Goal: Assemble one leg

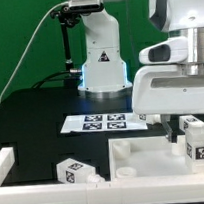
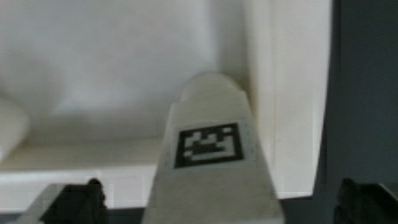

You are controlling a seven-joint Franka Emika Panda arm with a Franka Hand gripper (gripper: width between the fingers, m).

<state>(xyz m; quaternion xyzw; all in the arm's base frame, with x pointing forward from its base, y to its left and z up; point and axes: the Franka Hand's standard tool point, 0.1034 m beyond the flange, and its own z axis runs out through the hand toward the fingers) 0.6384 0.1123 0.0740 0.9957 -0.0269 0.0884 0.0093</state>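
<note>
A leg (image 1: pixel 197 142), a white blocky peg with a tag on its side, stands upright at the corner of the big white panel (image 1: pixel 144 149) on the exterior view's right. My gripper (image 1: pixel 194 134) is straight above it. In the wrist view the leg (image 2: pixel 214 150) rises between my two dark fingertips (image 2: pixel 75 203), with a gap showing on each side. The gripper (image 2: pixel 217 206) is open around it. The panel's floor (image 2: pixel 107 90) and raised rim (image 2: pixel 285 70) lie beneath. A second leg (image 1: pixel 76 172) lies on the table at the exterior view's left of the panel.
The marker board (image 1: pixel 102 120) lies flat behind the panel. The robot base (image 1: pixel 101 60) stands at the back. A white barrier (image 1: pixel 7 163) runs along the exterior view's left and front edge. The table is black.
</note>
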